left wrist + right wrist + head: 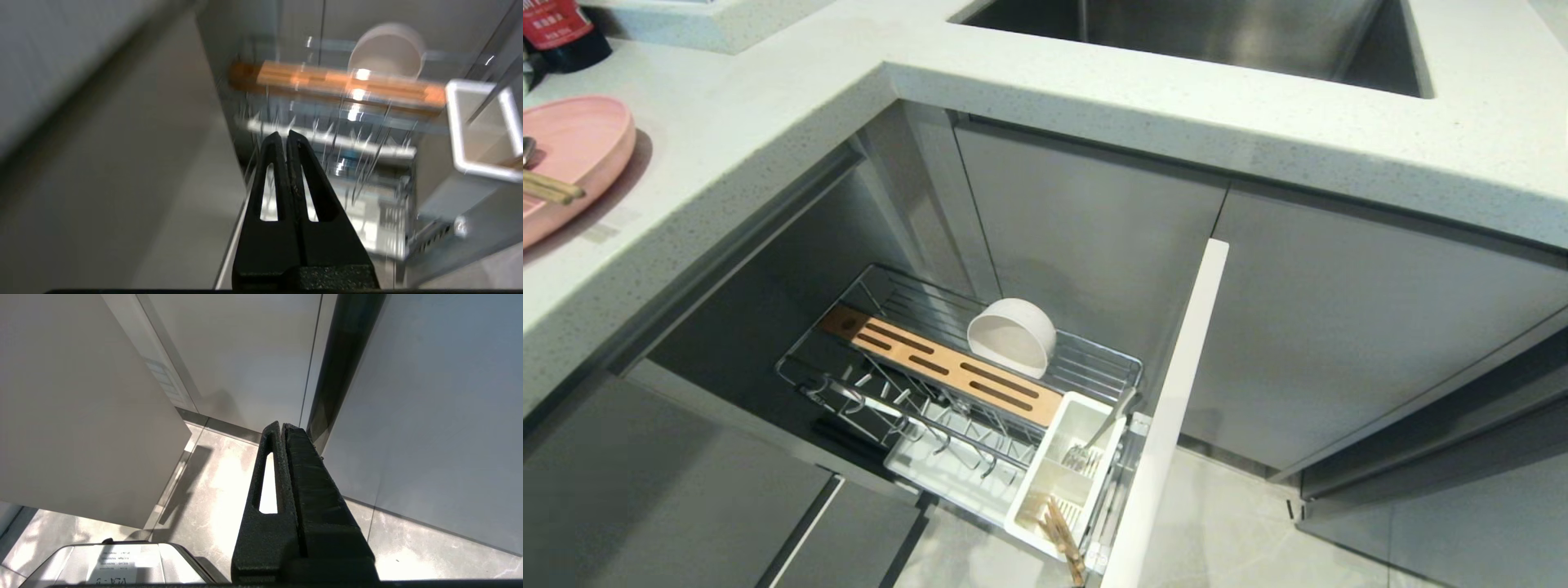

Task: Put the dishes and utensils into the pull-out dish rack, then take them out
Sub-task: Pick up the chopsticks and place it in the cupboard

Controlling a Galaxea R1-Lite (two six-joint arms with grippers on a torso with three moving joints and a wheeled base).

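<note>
Now the pull-out dish rack (894, 384) holds one white bowl (1013, 336).
One pink plate (572, 159) sits on the counter (768, 122); left gripper (284, 136) and right gripper (281, 428) both closed, empty.

From the head we're looking steeply down over the counter (768, 147) into the pulled-out rack (980, 384). Our left wrist cam sits low and close, facing the same rack (347, 134), so bowl (1013, 336) (386, 51) and caddy (1066, 465) (482, 126) show twice. Right wrist cam just faces cabinet doors (429, 416) and floor (220, 490).
</note>
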